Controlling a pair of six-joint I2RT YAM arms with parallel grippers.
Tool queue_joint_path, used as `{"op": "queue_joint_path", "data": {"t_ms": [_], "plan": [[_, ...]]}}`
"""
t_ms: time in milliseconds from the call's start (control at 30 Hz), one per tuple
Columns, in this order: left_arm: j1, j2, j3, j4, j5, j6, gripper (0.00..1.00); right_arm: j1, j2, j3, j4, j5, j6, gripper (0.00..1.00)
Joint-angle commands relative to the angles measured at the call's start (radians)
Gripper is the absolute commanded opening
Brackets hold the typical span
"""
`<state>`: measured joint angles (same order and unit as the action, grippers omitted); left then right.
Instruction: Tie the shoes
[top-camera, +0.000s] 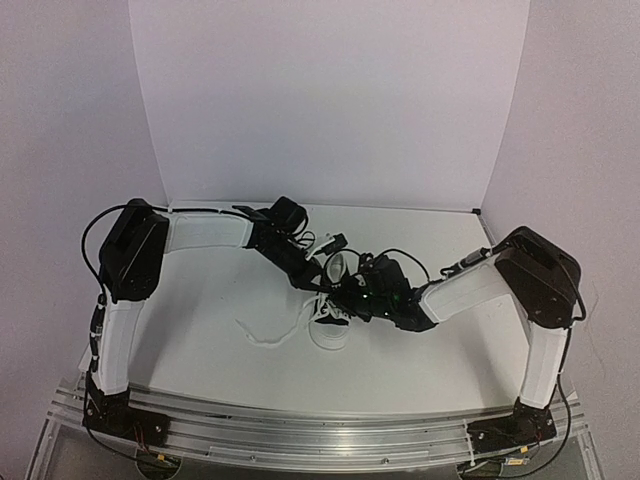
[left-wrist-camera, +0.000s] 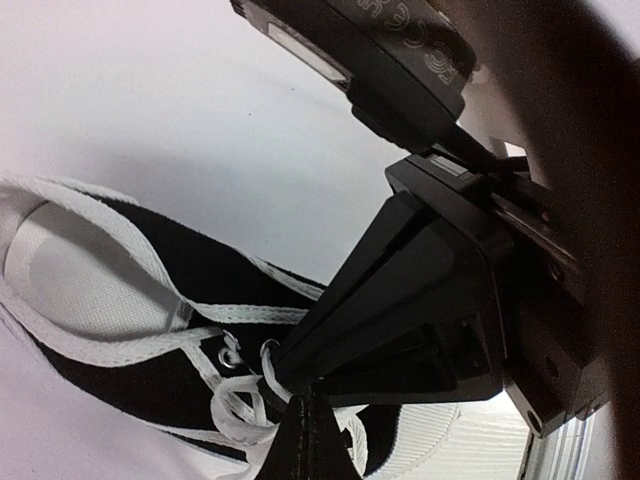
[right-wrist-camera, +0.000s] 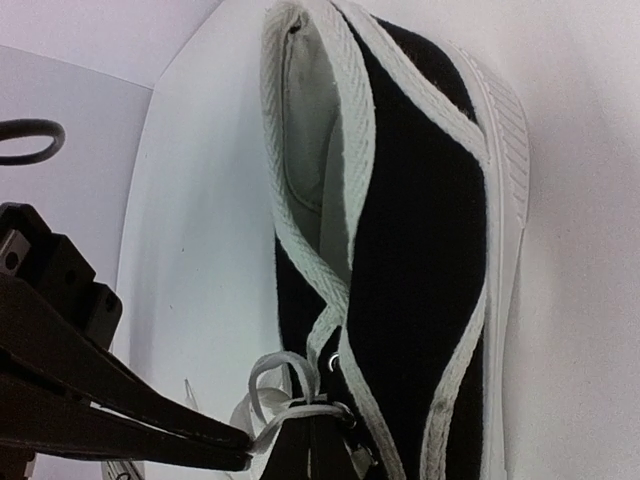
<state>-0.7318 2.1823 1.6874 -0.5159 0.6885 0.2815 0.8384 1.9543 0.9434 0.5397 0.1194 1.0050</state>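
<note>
The black canvas shoe (top-camera: 331, 326) with white toe cap and sole lies mid-table, toe toward the arms. Both grippers meet over its eyelets. My left gripper (top-camera: 318, 284) comes in from the upper left and is shut; in the right wrist view its fingers (right-wrist-camera: 120, 412) pinch a white lace (right-wrist-camera: 290, 412) strand at their tip. My right gripper (top-camera: 351, 300) reaches in from the right, also shut. In the left wrist view its fingers (left-wrist-camera: 400, 290) end at a lace (left-wrist-camera: 235, 405) loop beside the eyelets. A loose lace end (top-camera: 262, 338) trails left on the table.
White backdrop walls (top-camera: 330, 110) close off the back and sides of the white table (top-camera: 200, 350). The aluminium rail (top-camera: 320, 430) with both arm bases runs along the near edge. Cables hang near both wrists.
</note>
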Motion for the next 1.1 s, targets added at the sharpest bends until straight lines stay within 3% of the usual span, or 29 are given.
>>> {"op": "queue_joint_path", "data": {"t_ms": [0, 233, 367, 467, 500, 633, 1067], "plan": [[0.007, 0.017, 0.017, -0.029, 0.113, -0.035, 0.0, -0.017, 0.048, -0.026, 0.076, 0.106, 0.012, 0.0], [0.032, 0.015, 0.154, -0.169, 0.181, 0.108, 0.46, -0.018, 0.083, -0.038, 0.103, 0.088, -0.011, 0.0], [0.061, -0.012, 0.205, -0.289, 0.275, 0.275, 0.57, -0.018, 0.091, -0.035, 0.125, 0.074, -0.029, 0.0], [0.106, -0.018, 0.217, -0.286, 0.328, 0.323, 0.54, -0.017, 0.091, -0.027, 0.129, 0.074, -0.041, 0.0], [0.12, -0.014, 0.207, -0.254, 0.31, 0.305, 0.49, -0.018, 0.09, -0.023, 0.129, 0.075, -0.046, 0.0], [0.133, 0.0, 0.088, -0.015, 0.099, 0.264, 0.37, -0.017, 0.092, -0.01, 0.129, 0.075, -0.048, 0.0], [0.097, 0.104, 0.102, 0.029, 0.057, 0.386, 0.38, -0.017, 0.1, 0.06, 0.129, 0.058, -0.141, 0.0]]}}
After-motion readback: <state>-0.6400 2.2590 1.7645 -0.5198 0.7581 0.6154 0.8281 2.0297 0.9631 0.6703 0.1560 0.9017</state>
